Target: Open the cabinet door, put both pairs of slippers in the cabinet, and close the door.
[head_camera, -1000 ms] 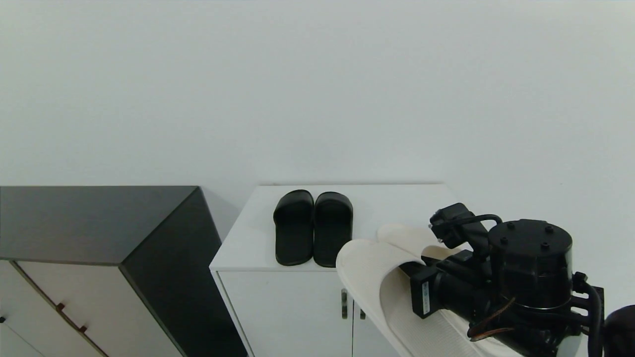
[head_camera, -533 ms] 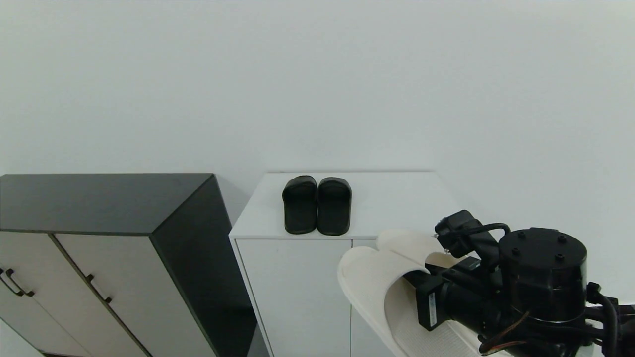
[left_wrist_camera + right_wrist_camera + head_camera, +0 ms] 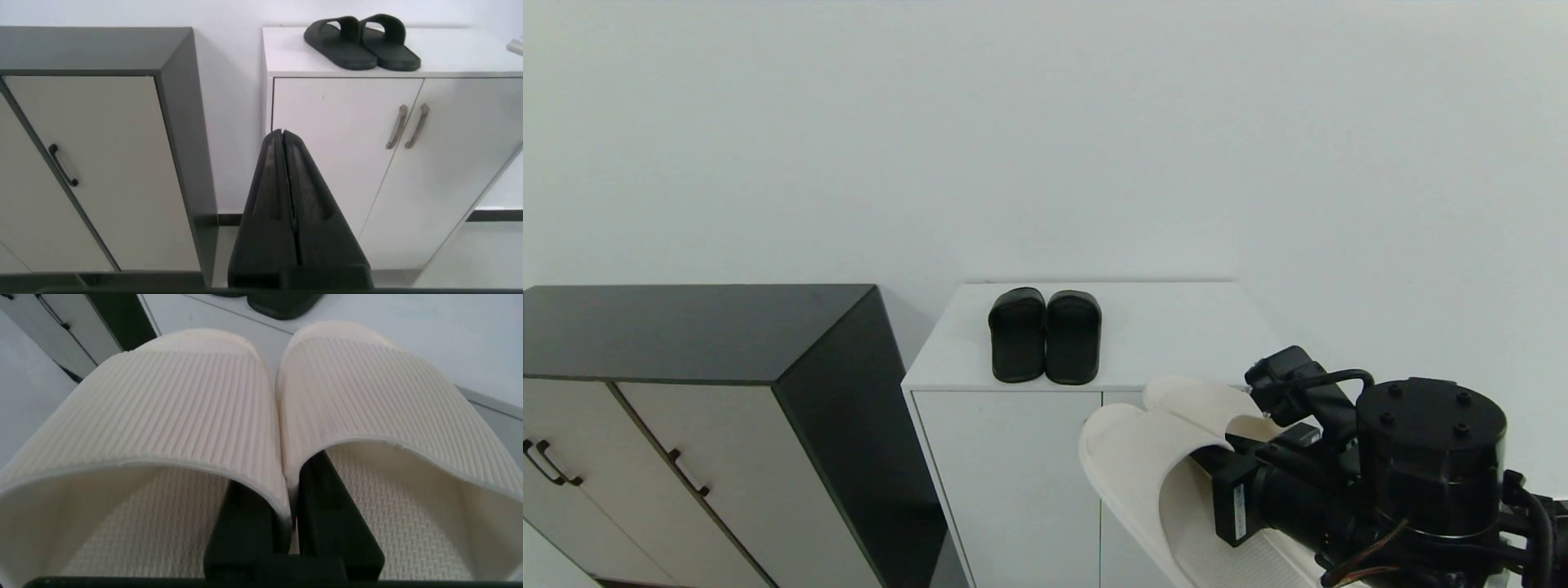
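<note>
A pair of black slippers (image 3: 1045, 335) (image 3: 364, 39) lies side by side on top of the white cabinet (image 3: 1176, 327) (image 3: 343, 163). Both cabinet doors are shut, and their two metal handles (image 3: 407, 126) sit at the centre seam. My right gripper (image 3: 1207, 447) (image 3: 286, 513) is shut on the pair of white slippers (image 3: 1143, 457) (image 3: 270, 400). It pinches their inner sides together and holds them in the air in front of the cabinet's right door. My left gripper (image 3: 283, 137) is shut with nothing in it, low down and facing the gap between the two cabinets.
A dark cabinet (image 3: 703, 335) (image 3: 98, 49) with beige doors and dark handles stands to the left of the white one, a narrow gap between them. A plain white wall (image 3: 1045, 147) runs behind both. Floor shows below the cabinets (image 3: 482, 245).
The head camera has shifted since the earliest frame, so both cabinets look farther off and more of their fronts shows. The white slippers stay in my right gripper.
</note>
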Available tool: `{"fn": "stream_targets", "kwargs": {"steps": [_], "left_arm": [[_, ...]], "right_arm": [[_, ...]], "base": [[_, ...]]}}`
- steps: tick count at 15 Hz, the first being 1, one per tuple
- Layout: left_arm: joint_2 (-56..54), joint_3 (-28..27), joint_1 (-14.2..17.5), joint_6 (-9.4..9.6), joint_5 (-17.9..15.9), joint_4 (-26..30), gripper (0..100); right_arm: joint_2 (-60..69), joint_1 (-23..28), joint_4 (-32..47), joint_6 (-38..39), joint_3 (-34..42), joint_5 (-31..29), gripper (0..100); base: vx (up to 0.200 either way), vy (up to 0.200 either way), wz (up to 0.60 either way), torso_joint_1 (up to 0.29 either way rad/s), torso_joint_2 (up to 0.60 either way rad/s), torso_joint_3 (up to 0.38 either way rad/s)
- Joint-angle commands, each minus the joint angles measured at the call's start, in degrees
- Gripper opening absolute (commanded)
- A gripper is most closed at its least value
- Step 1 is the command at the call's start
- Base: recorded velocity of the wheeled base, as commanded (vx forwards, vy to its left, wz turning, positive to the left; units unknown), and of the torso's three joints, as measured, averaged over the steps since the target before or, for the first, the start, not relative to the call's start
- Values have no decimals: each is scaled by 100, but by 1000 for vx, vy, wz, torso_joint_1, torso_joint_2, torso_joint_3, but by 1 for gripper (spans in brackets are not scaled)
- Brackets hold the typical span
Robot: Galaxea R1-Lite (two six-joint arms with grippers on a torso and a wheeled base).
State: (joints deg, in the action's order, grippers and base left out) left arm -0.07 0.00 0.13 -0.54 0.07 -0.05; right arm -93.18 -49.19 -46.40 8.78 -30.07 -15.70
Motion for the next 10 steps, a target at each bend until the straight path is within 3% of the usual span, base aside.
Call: {"fn": "stream_targets", "kwargs": {"steps": [1,6,10], "left_arm": [[7,0,4,1,1,-4,0],[7,0,4,1,1,-4,0],[7,0,4,1,1,-4,0]], "right_arm": [[55,23,-18,1,37,-3,0],[81,23,-18,-25,116,14,0],[81,23,-18,-25,160,14,0]], "base": [[0,0,0,0,0,0],[0,0,0,0,0,0],[0,0,0,-147,329,179]]}}
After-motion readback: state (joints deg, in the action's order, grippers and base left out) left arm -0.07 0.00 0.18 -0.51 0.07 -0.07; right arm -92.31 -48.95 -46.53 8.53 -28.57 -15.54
